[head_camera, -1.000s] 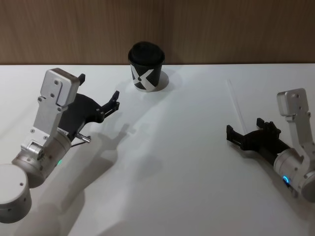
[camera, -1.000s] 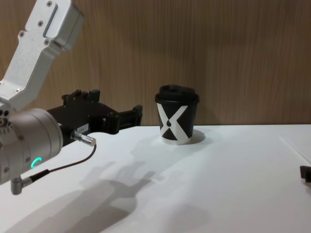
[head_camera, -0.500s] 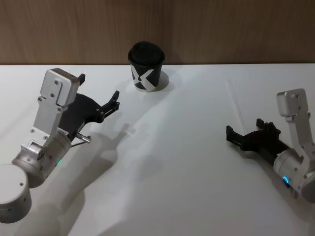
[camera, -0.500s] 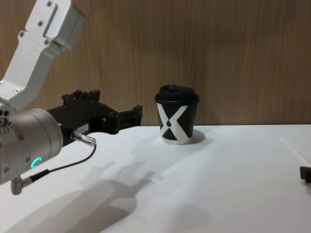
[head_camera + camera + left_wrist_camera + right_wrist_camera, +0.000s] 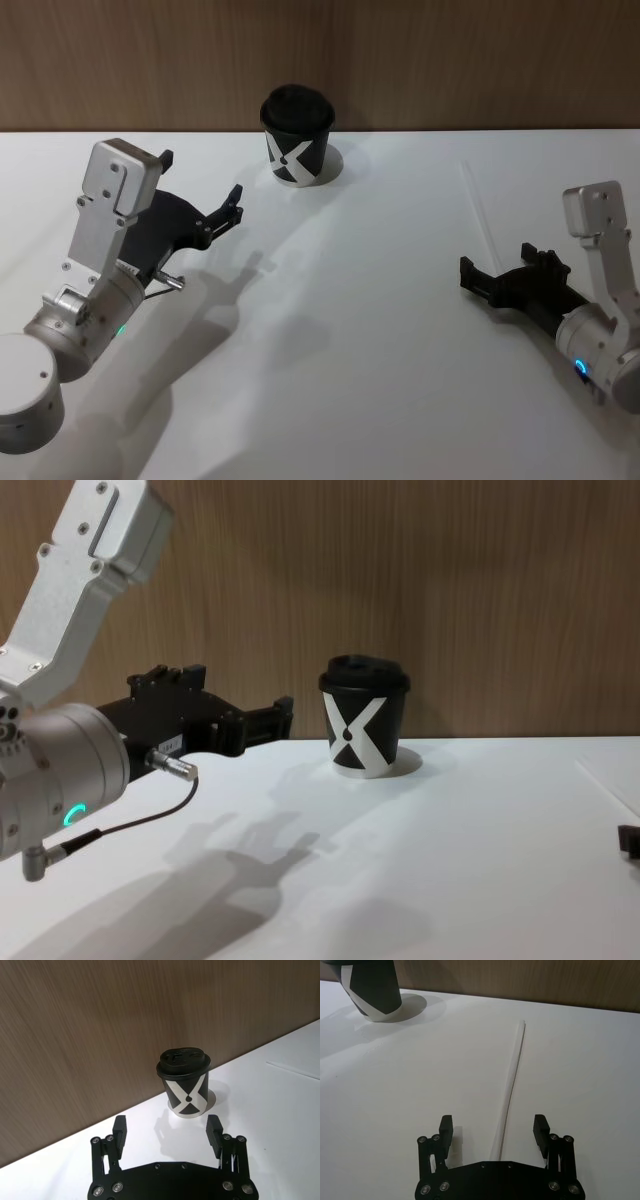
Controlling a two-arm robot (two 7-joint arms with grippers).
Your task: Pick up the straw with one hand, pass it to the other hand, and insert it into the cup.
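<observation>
And there was the straw (image 5: 478, 210), lying flat on the white table (image 5: 360, 340), over on the robot's right side and well apart from the cup (image 5: 296, 135). The cup stood upright at the back of the table, close to the wooden wall (image 5: 450, 60), its black domed lid (image 5: 183, 1058) on and its white X facing forward.

The right gripper (image 5: 497, 258) sat low over the table at the near end of the straw, jaws spread wide and holding nothing. From the right wrist view the straw ran straight away from that gripper and its near end came in between the two fingers (image 5: 446, 1125), with a clear gap on either side. I couldn't tell whether the gripper touched the table.

Over on the other side, the left gripper (image 5: 200, 176) hung above the table, left of the cup and pointing toward it. Its jaws were also open and empty. In the left wrist view the cup showed framed between the fingertips (image 5: 214, 1122), but farther off, with bare table between them.

In the chest view the cup showed from the side, with the left gripper level with it and apart from it
</observation>
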